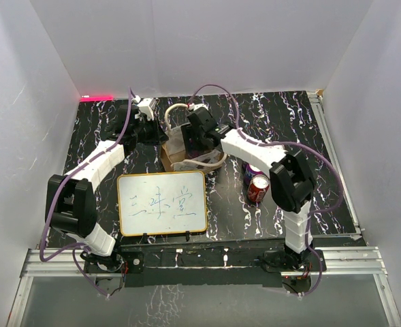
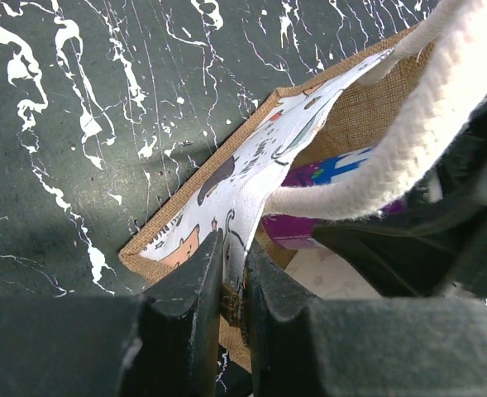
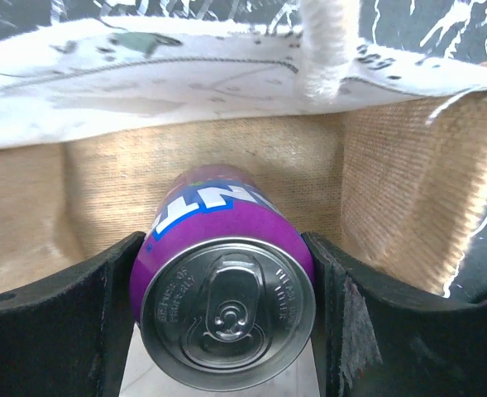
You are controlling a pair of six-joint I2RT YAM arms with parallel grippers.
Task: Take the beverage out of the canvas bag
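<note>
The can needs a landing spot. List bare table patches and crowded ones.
Bare: the far right corner of the table, beyond the red can; the strip between whiteboard and red can. Crowded: around the canvas bag, where the left end effector pinches its rim and the right end effector grips the purple can.

A beige canvas bag [image 1: 175, 151] with cream rope handles sits just beyond the whiteboard [image 1: 162, 203], mouth open. Inside, a purple beverage can [image 3: 226, 281] shows its silver top.
</note>
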